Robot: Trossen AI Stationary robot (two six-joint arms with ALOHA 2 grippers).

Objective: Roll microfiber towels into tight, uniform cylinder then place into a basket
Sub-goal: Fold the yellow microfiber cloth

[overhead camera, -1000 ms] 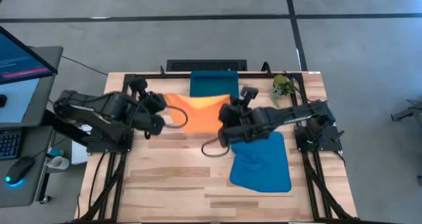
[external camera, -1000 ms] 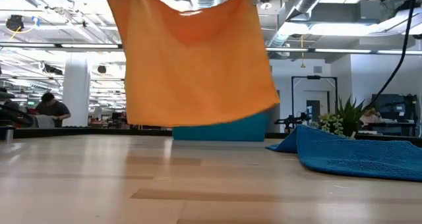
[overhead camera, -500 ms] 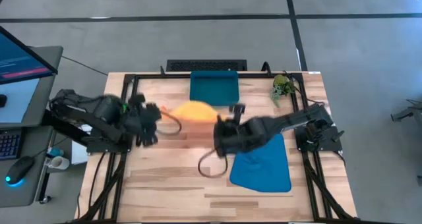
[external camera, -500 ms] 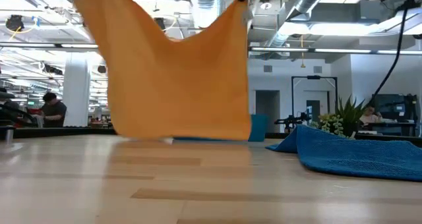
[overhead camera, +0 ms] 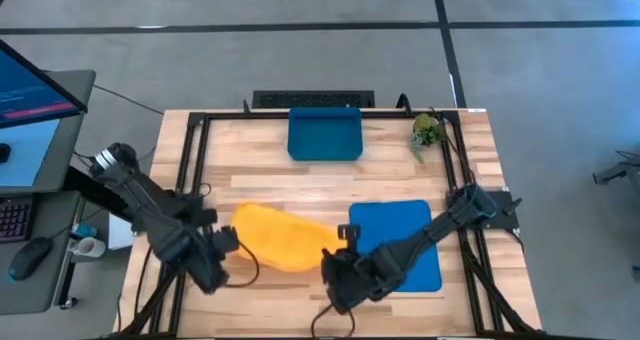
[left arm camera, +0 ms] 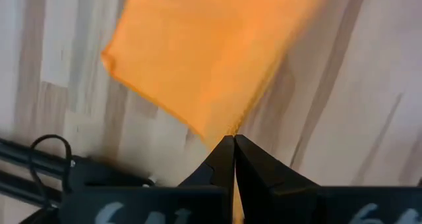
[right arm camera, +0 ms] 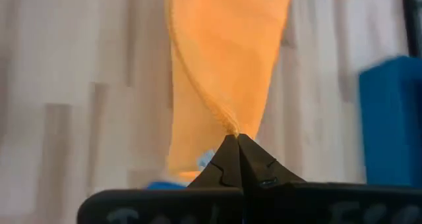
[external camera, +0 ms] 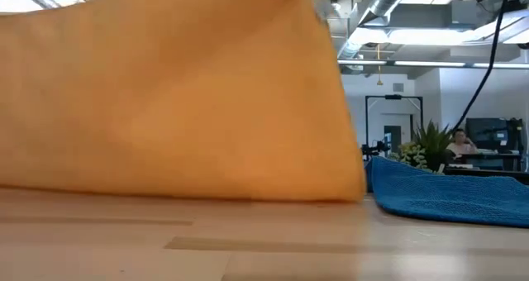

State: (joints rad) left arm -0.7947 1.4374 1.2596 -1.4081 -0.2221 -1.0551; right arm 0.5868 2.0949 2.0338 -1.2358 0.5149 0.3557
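The orange-yellow towel hangs between my two grippers over the table's near middle; in the low view its lower edge is at the table top. My left gripper is shut on the towel's left corner. My right gripper is shut on its right corner. The bright blue towel lies flat on the table at the right, also in the low view. The dark-blue basket stands at the far middle edge. My left gripper pinches a corner of the orange-yellow towel between its two fingertips. The cloth spreads away from the fingers toward the table. My right gripper pinches another corner between its two fingertips. The cloth runs away from them with a folded edge.
A small green plant stands at the far right corner, also in the low view. Black frame rails run along the table's left, right and far edges. People sit in the room behind the table.
Both grippers have gone from the table's far middle toward its near edge and down, carrying the orange-yellow towel. The towel has passed from hanging clear above the basket side to hanging low over the near middle, its lower edge at the table top.
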